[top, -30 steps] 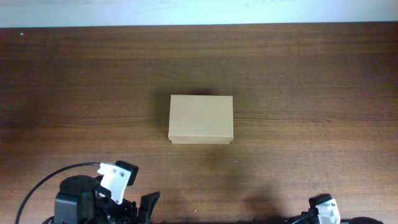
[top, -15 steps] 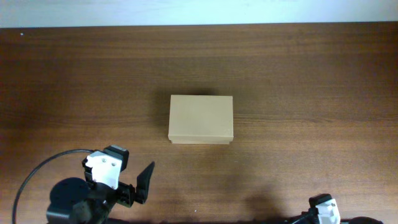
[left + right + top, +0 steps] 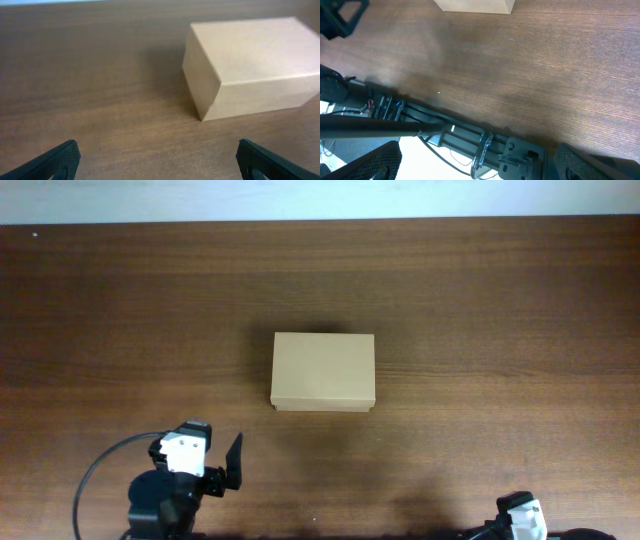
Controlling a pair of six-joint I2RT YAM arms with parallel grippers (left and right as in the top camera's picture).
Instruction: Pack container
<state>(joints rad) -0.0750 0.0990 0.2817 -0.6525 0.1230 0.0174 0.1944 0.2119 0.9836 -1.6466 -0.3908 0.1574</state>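
The cardboard box (image 3: 323, 372) sits near the middle of the wooden table (image 3: 500, 300), long sides running left to right, its lid lying flat and shut. In the left wrist view its left end and near long side show as plain matte panels meeting at a crisp corner. No tape or seam is clear there, so I cannot tell where the flap's free edge runs. The overhead view shows only a thin lip along the near long side.

By the look of it, the box is light and would skid on the smooth wood if pushed from one side only. The cardboard should be stiff along edges and corners but give in the middle of a panel, and the matte surface should offer fair friction. A sound hold is probably across the short width, low on the two long walls and close to a corner, squeezed gently so the walls do not buckle. Lifting the lid likely calls for one fingertip under the lip while the other arm steadies the body.

The left gripper (image 3: 157, 167) hangs near the table's front edge, aimed at the box and well apart from it, fingers spread wide and empty. The right gripper (image 3: 480, 162) sits back at the front-right edge, also spread wide, holding nothing.
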